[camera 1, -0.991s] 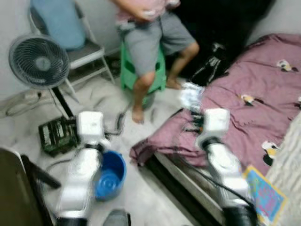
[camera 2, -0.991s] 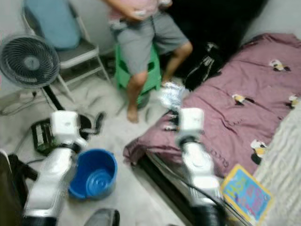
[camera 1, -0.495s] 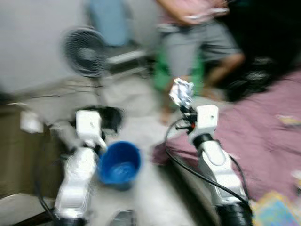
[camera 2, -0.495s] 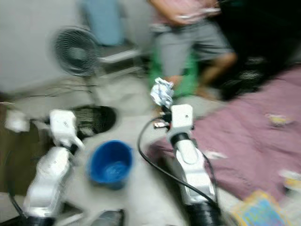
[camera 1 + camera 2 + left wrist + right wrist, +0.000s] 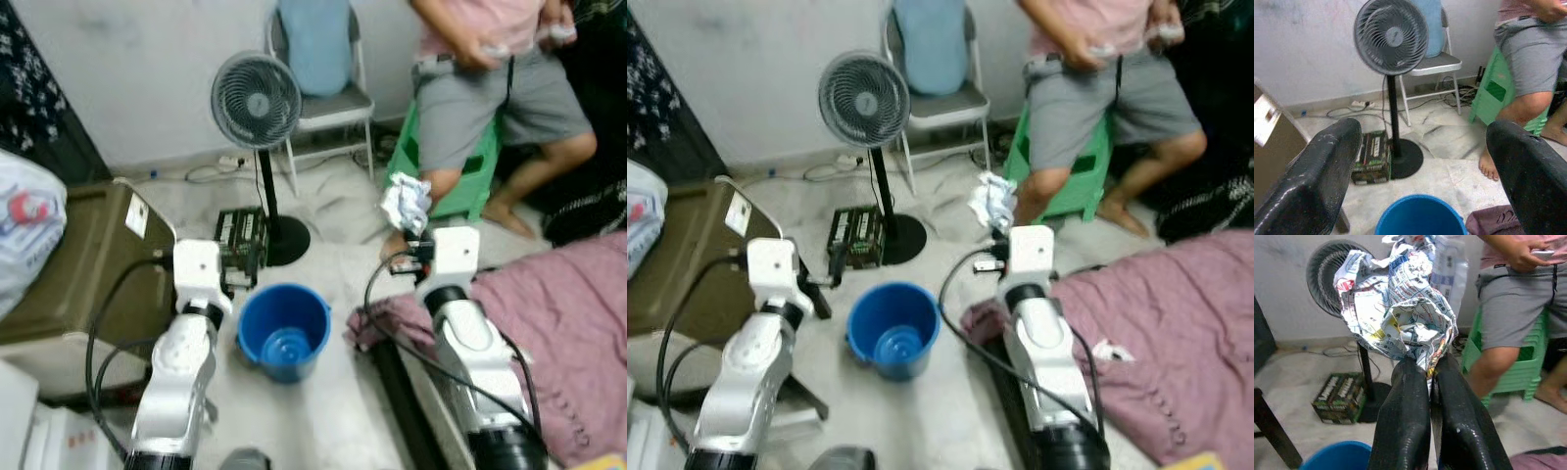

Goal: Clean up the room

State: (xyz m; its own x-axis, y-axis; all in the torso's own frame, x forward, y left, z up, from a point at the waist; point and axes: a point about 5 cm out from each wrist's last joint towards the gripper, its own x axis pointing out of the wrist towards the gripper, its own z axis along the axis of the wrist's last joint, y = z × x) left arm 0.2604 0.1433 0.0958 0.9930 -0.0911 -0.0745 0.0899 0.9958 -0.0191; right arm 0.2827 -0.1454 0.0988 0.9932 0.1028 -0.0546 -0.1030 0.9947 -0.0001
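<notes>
Pale concrete floor (image 5: 323,421) is stretching ahead to a scuffed white wall, with a purple bedsheet (image 5: 578,323) hanging off a bed on the right and an olive chest (image 5: 69,274) standing on the left. A pedestal fan (image 5: 257,100) is standing in the middle distance, its black base just beside a dark green carton (image 5: 240,259) whose printing is too small to read. Farther back a folding chair (image 5: 328,93) is carrying a light blue cushion (image 5: 315,44), and a person (image 5: 495,83) in grey shorts is sitting on a green stool (image 5: 470,181) at far right.

The right gripper (image 5: 419,241) is reaching forward over the floor at the near corner of the bed, its fingers (image 5: 1405,431) pressing together on a crumpled newspaper wad (image 5: 406,202). The wad is bunching upward and outward beyond the fingertips, with no clear long axis. The right wrist view is showing dense columns of newsprint and red and yellow patches on it, yet nothing legible; the head views are giving it as a whitish lump.

A blue bucket (image 5: 284,331) is sitting upright on the floor between the two arms, nearer and to the left of the wad, mouth facing up. The left gripper (image 5: 1422,161) is hovering near and left of the bucket, its fingers (image 5: 1320,176) spreading wide with nothing between them.
</notes>
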